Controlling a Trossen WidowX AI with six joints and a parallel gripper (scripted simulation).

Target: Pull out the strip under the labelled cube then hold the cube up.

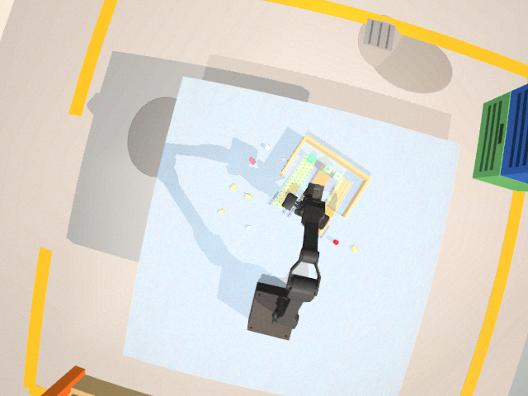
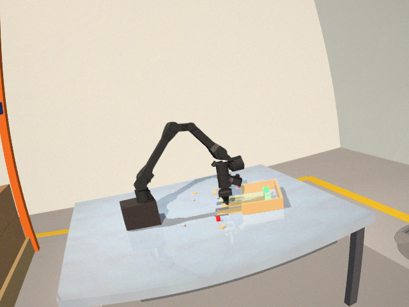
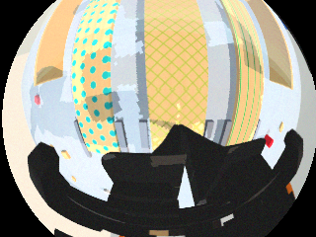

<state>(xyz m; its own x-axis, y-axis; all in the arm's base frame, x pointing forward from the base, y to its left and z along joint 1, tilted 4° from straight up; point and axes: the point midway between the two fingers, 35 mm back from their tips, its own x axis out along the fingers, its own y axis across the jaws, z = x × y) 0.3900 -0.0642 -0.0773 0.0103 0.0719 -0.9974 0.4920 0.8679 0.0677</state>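
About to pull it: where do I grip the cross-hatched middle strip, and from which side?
Grip the strip by its near end, at the open side of the tray; walls block the others. It lies flat, so come from above. The end effector is shut.

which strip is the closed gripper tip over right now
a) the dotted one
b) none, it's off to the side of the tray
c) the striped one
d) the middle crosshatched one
d, in the wrist view the shut gripper points down at the near end of the crosshatched strip, with the dotted strip and striped strip on either side.
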